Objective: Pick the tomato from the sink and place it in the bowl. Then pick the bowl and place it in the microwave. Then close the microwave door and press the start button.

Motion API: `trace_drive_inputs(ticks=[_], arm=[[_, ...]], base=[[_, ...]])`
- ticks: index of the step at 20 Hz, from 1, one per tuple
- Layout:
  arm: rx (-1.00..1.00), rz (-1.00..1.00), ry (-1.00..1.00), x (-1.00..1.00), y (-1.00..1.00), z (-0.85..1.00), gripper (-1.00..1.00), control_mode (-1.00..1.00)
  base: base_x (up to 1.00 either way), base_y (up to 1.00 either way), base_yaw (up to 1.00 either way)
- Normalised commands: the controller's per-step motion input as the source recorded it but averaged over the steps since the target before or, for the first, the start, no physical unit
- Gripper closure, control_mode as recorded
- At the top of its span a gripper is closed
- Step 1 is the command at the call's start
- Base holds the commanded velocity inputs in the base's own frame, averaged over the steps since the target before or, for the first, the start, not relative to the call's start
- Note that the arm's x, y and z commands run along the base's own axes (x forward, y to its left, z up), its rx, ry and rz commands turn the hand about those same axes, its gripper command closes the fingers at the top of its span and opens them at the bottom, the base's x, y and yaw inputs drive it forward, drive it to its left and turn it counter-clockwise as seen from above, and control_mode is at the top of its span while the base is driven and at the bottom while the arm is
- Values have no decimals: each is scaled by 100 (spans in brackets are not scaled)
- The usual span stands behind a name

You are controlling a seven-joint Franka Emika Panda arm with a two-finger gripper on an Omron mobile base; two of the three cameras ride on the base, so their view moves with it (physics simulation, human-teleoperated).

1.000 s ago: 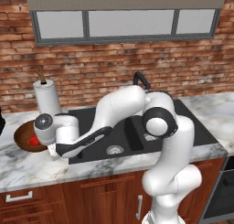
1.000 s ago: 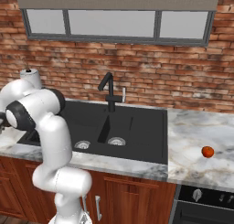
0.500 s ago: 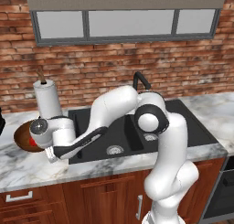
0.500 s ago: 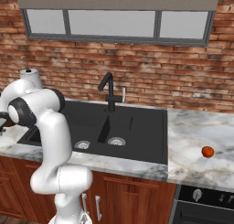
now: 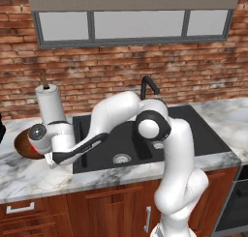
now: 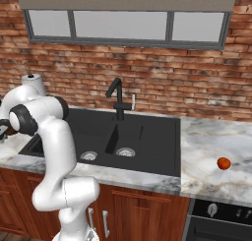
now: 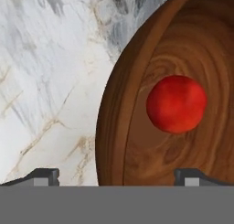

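Plainly no legible writing; tomato (image 7: 176, 104) inside bowl (image 7: 119, 127); fingers (image 7: 117, 176) apart.

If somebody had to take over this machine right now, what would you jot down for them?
Gripper: open, empty, its fingertips either side of the bowl's near rim.
Tomato: already lying in the bowl.
Bowl: on the marble counter left of the sink.
Done: tomato in the bowl.
Left: grip the bowl, put it in the microwave, shut the door, press start.
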Motion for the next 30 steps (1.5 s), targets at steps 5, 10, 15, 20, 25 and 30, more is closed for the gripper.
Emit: trace_drive_inputs(ticks=[5, 10, 15, 20, 25, 30], arm=[[-2, 0, -1, 32, 12, -13, -100, -100], [-1, 0, 0, 14, 6, -9, 100, -100], [0, 0, 0, 1, 0, 1, 100, -100], [0, 0, 0, 0, -10, 19, 100, -100], [0, 0, 0, 0, -16, 25, 100, -100], [0, 0, 0, -30, -31, 54, 100, -100]], base=[[0, 0, 0], [0, 0, 0], [0, 0, 0], [0, 0, 0], [0, 0, 0], [0, 0, 0]])
